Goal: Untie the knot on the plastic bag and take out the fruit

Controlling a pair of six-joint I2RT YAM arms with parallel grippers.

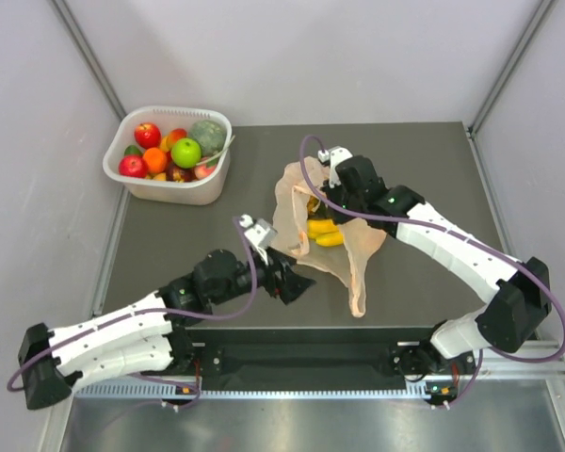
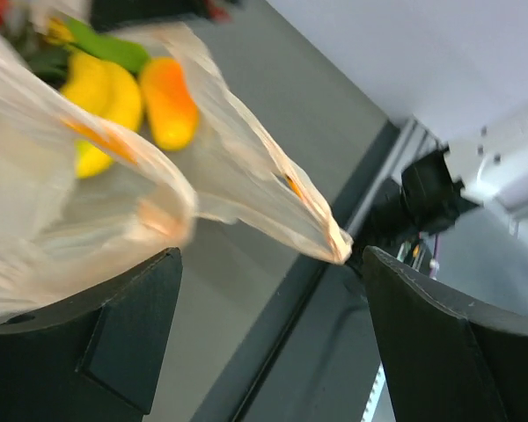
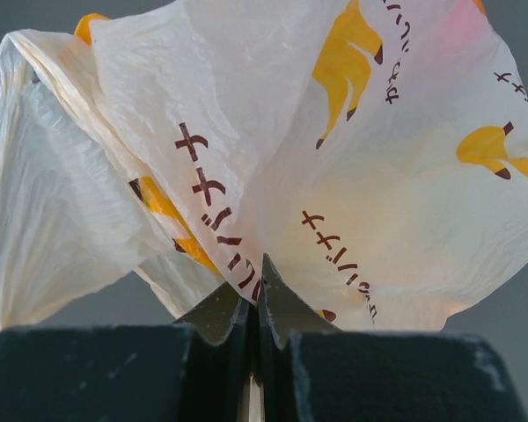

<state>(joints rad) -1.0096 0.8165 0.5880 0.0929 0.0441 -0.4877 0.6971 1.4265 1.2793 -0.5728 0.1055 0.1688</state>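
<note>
The peach-orange plastic bag lies crumpled at mid-table with its mouth open, one long handle strip trailing toward the front edge. Yellow fruit shows inside it. My right gripper is at the bag's far side, shut on a fold of the printed film. The left gripper stands open just off the bag's near left edge, with nothing between its fingers. In the left wrist view the bag hangs above them, showing yellow bananas and an orange mango. The knot shows in no view.
A white tub full of other fruit, among them a green apple and a grey-green melon, stands at the table's far left corner. The table's front edge runs just on the near side of the left gripper. Metal frame posts rise at the back corners.
</note>
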